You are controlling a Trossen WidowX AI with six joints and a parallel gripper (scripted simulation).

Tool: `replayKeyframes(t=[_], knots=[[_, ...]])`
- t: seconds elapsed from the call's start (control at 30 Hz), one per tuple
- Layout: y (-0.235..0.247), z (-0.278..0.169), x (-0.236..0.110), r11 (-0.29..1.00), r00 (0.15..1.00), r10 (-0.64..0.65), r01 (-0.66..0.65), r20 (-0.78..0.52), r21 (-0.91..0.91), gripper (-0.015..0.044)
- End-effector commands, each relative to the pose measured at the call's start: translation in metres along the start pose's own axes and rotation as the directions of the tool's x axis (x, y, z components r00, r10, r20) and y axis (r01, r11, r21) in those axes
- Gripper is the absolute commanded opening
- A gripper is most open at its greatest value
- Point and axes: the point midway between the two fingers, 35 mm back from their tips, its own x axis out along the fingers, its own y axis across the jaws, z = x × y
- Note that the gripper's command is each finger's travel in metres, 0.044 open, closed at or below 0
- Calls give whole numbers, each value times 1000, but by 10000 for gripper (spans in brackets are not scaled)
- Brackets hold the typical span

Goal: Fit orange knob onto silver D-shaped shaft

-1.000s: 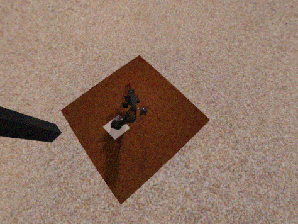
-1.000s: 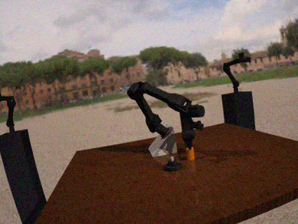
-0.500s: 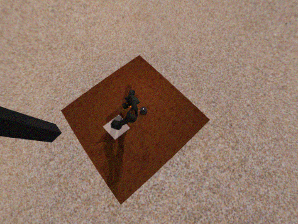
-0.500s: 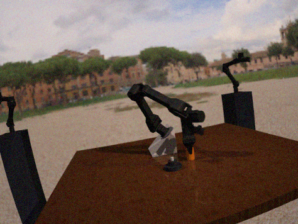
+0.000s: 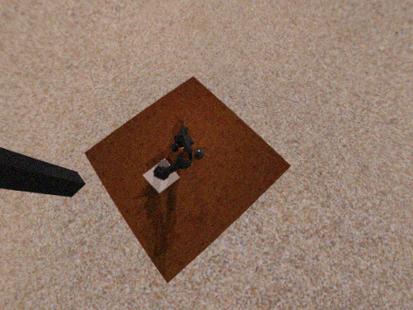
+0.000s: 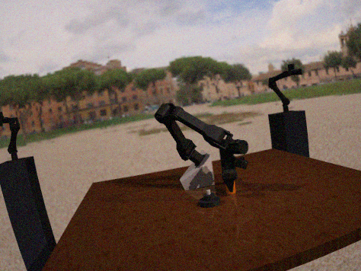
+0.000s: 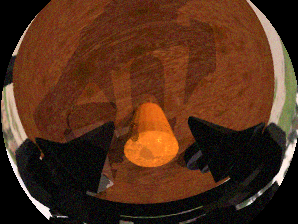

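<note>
The orange knob [image 5: 181, 149] [image 6: 234, 188] [image 7: 151, 149] stands upright on the brown table. My gripper [image 6: 231, 186] [image 7: 151, 120] points down over the knob and is open. In the wrist view the knob is between the spread fingers, with space on both sides. In the exterior view a finger covers part of the knob. The dark round pedestal [image 5: 199, 154] [image 6: 209, 202] stands a short way from the knob, with the silver shaft [image 6: 208, 192] upright and bare on it. In the wrist view the right finger partly hides the pedestal [image 7: 193, 161]. The knob's hole and the shaft's flat side cannot be made out.
The arm's pale base block [image 5: 160, 186] [image 6: 193, 180] sits on the table [image 5: 226, 183] [image 6: 152, 228] near the pedestal. The arm arches from it over to the knob. Dark stands with other arms [image 6: 289, 133] [image 6: 23, 209] are beyond the table's edges.
</note>
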Motion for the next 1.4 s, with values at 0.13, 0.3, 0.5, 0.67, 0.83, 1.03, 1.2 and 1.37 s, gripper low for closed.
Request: replayKeyframes(t=[0.13, 0.3, 0.5, 0.67, 0.83, 1.03, 1.2, 1.37], knots=[[3, -1, 10, 1000, 1000, 3, -4, -9, -10, 414], [3, -1, 10, 1000, 1000, 3, -4, -9, -10, 282], [3, -1, 10, 1000, 1000, 3, -4, -9, -10, 164], [3, -1, 10, 1000, 1000, 3, -4, -9, -10, 111], [-2, 2, -14, 1000, 1000, 4, -4, -4, -11, 0], [-5, 3, -58, 1000, 1000, 5, -5, 1, -12, 0], [-4, -1, -96, 1000, 1000, 6, -6, 0, -12, 0], [0, -8, -130, 1000, 1000, 6, -6, -5, -11, 0]])
